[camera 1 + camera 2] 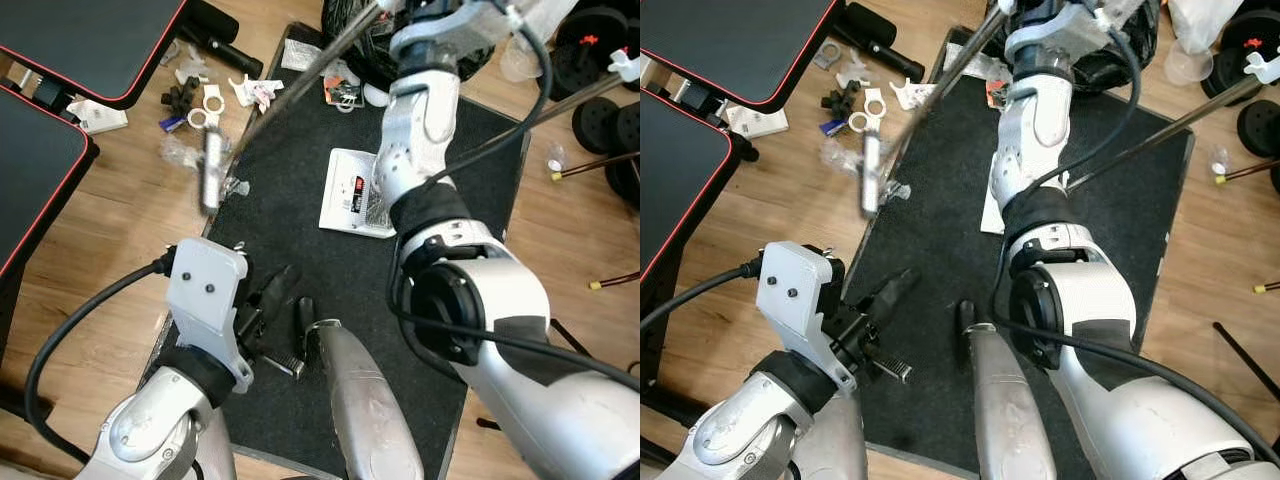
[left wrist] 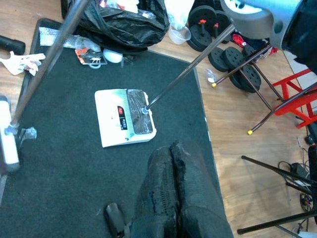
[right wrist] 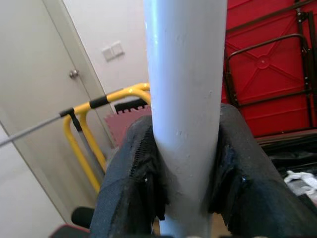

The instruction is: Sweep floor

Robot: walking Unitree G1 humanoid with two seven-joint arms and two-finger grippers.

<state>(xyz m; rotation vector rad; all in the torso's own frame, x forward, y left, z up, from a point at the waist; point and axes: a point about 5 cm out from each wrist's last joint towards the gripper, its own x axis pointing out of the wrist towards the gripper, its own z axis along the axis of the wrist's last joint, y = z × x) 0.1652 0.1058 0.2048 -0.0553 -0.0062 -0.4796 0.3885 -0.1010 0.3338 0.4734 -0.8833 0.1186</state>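
The broom's pale head (image 1: 210, 170) is blurred at the left edge of the black mat (image 1: 290, 215). Its grey pole (image 1: 300, 75) slants up to my raised right gripper (image 3: 185, 163), which is shut on the pole (image 3: 183, 74). A white dustpan (image 2: 124, 116) lies on the mat, and its long handle (image 2: 188, 64) leans up to the right. Scraps and tape rings (image 1: 205, 105) are scattered on the wooden floor just beyond the broom head. My left gripper (image 2: 171, 151) hangs low over the mat's near part, its fingers (image 2: 190, 193) shut together on nothing.
Two black tables with red edges (image 1: 90, 45) stand at the left. A black rubbish bag (image 2: 124, 25) lies past the mat's far edge. Black weights (image 1: 600, 40) and thin metal legs (image 2: 257, 114) crowd the right side. Wooden floor (image 1: 110, 230) surrounds the mat.
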